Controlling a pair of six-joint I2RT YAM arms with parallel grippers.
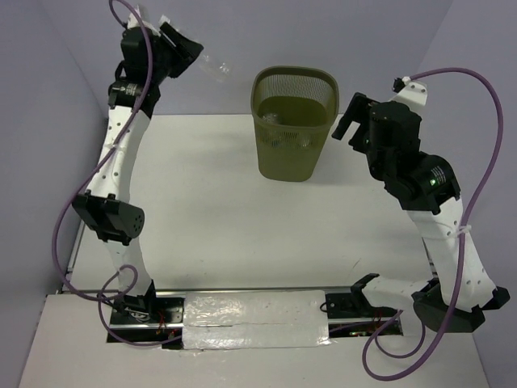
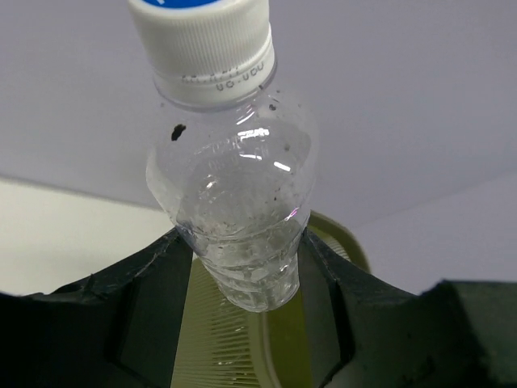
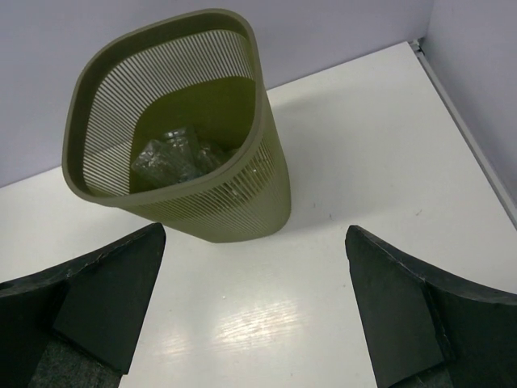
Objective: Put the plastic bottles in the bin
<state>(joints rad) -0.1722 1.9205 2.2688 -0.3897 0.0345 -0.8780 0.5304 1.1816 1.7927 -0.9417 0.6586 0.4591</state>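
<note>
The olive-green mesh bin (image 1: 295,121) stands upright at the back middle of the table, with crumpled clear bottles (image 3: 174,153) lying in its bottom. My left gripper (image 1: 187,50) is raised high at the back left, shut on a clear plastic bottle (image 2: 234,194) with a white and blue cap (image 2: 202,40). The bottle (image 1: 215,66) points toward the bin, left of its rim. The bin's rim (image 2: 343,242) shows behind the bottle in the left wrist view. My right gripper (image 3: 254,299) is open and empty, hovering right of the bin (image 3: 186,129).
Purple cables loop from both arms. A foil-covered strip (image 1: 258,319) lies along the near edge between the arm bases. Grey walls close in the table at the back and sides.
</note>
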